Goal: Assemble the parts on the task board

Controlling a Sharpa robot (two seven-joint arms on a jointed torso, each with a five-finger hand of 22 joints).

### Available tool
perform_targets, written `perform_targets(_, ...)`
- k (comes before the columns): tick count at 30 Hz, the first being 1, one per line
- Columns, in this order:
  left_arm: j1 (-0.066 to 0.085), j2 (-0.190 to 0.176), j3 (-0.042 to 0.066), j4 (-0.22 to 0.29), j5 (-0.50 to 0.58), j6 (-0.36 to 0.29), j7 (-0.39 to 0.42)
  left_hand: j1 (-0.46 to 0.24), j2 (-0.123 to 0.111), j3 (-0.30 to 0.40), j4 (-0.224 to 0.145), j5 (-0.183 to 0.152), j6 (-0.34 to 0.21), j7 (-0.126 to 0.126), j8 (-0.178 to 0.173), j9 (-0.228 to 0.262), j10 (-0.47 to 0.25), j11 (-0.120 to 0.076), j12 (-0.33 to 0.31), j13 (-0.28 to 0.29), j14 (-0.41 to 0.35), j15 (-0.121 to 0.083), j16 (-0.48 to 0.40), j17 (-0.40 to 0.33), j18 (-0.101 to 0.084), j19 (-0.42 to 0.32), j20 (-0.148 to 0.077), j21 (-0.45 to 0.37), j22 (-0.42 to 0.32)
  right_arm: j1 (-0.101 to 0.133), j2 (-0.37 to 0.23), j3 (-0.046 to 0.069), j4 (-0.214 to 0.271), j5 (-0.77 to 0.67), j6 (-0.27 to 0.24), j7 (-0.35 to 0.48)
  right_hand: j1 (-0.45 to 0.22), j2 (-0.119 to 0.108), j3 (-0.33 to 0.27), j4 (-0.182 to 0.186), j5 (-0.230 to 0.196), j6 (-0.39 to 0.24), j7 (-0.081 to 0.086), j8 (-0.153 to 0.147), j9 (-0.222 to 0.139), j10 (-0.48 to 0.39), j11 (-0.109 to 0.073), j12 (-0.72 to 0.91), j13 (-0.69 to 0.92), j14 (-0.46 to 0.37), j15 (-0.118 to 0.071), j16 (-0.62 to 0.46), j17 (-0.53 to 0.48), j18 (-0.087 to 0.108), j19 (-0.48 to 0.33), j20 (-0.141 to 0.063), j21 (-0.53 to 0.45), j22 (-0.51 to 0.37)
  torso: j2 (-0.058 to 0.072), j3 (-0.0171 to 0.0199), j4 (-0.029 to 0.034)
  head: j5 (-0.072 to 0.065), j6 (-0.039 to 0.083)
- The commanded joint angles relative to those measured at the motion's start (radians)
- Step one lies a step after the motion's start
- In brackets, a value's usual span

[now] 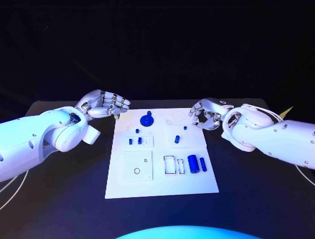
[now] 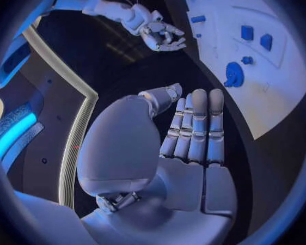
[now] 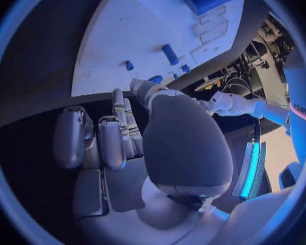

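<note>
The task board lies flat in the middle of the black table, between the two arms. On it sit several blue parts: a round disc with a knob near the far edge, two small pegs in a raised panel on the robot's left side, a short pin near the centre, and two larger cylinders lying side by side toward the near right.

The left hand hovers just beside the board's far left corner, apart from it. Its fingers are extended and close together, holding nothing. The right hand sits at the board's far right corner with fingers curled inward; no part is visible in it, though the head view does not fully settle this.

Assessment: the parts appear to be rigid, light plastic with smooth surfaces, likely to slip or roll if nudged. The cylinders would best be taken across their middle from above, and the disc by its knob. No assembly step appears under way.
</note>
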Motion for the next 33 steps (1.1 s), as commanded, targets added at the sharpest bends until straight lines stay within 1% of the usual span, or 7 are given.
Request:
perform_targets(1,0.0,-0.005,0.001,0.018,0.171,0.027,0.088,0.002,0.01,-0.009,-0.001,0.006,0.003,0.004,0.006,-0.001,0.003,-0.003,0.006,0.001,-0.006,-0.001,-0.008,-0.003,0.012,-0.007,0.003,-0.006,-0.002,-0.007,0.014,0.0,-0.006,-0.152,0.042,-0.041,-0.01,0.0,0.006,-0.003,-0.004,0.004,0.003,0.006,0.001,0.003,0.006,-0.008,-0.004,0.027,0.006,0.007,0.003,0.016,0.008,0.003,0.003,0.06,0.0,-0.0006,0.0,-0.005,0.002)
perform_targets(7,0.0,-0.009,0.001,0.035,0.191,0.033,0.101,0.002,0.011,-0.011,-0.001,0.005,0.004,0.004,0.007,-0.001,0.004,-0.003,0.008,0.001,-0.006,-0.001,-0.01,-0.005,0.012,-0.007,0.003,-0.008,-0.004,-0.019,0.046,0.0,-0.021,-0.174,0.052,-0.053,-0.014,-0.001,0.009,-0.007,-0.004,0.005,0.003,0.006,0.001,0.007,0.007,-0.015,-0.014,0.031,0.006,0.012,0.012,0.014,0.012,0.001,0.013,0.066,0.001,-0.0021,-0.0011,-0.007,0.002)
perform_targets(13,-0.001,-0.011,0.001,0.041,0.196,0.032,0.104,0.002,0.014,-0.014,-0.001,0.006,0.006,0.005,0.008,-0.001,0.004,-0.003,0.01,0.001,-0.006,-0.001,-0.013,-0.007,0.012,-0.007,0.003,-0.011,-0.006,-0.027,0.076,0.0,-0.052,-0.183,0.061,-0.068,-0.023,0.001,0.014,-0.012,-0.004,0.01,0.006,0.007,0.002,0.02,0.008,-0.023,-0.03,0.041,0.007,0.029,0.038,0.008,0.025,0.001,0.041,0.084,0.0,-0.0014,0.0011,-0.012,0.002)
perform_targets(17,-0.001,-0.012,0.001,0.044,0.198,0.032,0.106,0.002,0.014,-0.014,-0.001,0.006,0.006,0.005,0.008,-0.001,0.004,-0.003,0.01,0.001,-0.006,-0.001,-0.013,-0.007,0.012,-0.007,0.003,-0.011,-0.006,-0.032,0.093,0.0,-0.072,-0.19,0.067,-0.077,-0.026,0.001,0.015,-0.012,-0.004,0.011,0.007,0.008,0.002,0.022,0.008,-0.025,-0.034,0.041,0.007,0.029,0.038,0.008,0.026,0.002,0.042,0.085,0.001,-0.0014,0.0005,-0.01,0.003)
perform_targets(26,-0.001,-0.014,0.001,0.05,0.201,0.031,0.104,0.001,0.015,-0.016,0.0,0.005,0.008,0.005,0.009,-0.001,0.004,-0.003,0.012,0.001,-0.006,-0.001,-0.015,-0.008,0.012,-0.006,0.003,-0.013,-0.008,-0.044,0.123,-0.001,-0.097,-0.194,0.093,-0.081,-0.031,0.004,0.02,-0.018,-0.004,0.025,0.007,0.015,0.005,0.03,0.008,-0.033,-0.047,0.043,0.007,0.032,0.042,0.006,0.031,0.003,0.051,0.091,0.001,-0.0003,-0.0004,-0.004,-0.002)
perform_targets(29,-0.001,-0.014,0.001,0.051,0.202,0.029,0.103,0.001,0.015,-0.016,0.0,0.005,0.008,0.005,0.009,-0.001,0.004,-0.003,0.012,0.001,-0.006,-0.001,-0.015,-0.008,0.012,-0.006,0.003,-0.013,-0.008,-0.048,0.133,-0.002,-0.104,-0.193,0.094,-0.081,-0.03,0.007,0.024,-0.023,-0.004,0.03,0.005,0.018,0.007,0.037,0.007,-0.034,-0.051,0.044,0.005,0.034,0.046,0.005,0.032,0.003,0.054,0.093,0.001,0.0001,-0.002,-0.002,-0.002)
perform_targets(33,-0.001,-0.015,0.001,0.051,0.202,0.028,0.101,0.004,0.02,-0.02,-0.002,0.005,0.019,0.004,0.017,0.002,0.002,-0.003,0.015,0.0,-0.004,-0.001,-0.018,-0.011,0.012,-0.004,0.003,-0.017,-0.011,-0.053,0.143,-0.003,-0.114,-0.193,0.091,-0.086,-0.029,0.012,0.03,-0.029,-0.004,0.036,0.005,0.022,0.009,0.047,0.004,-0.034,-0.055,0.044,0.003,0.036,0.048,0.004,0.035,0.004,0.062,0.098,0.001,0.0,-0.0014,-0.001,-0.003)
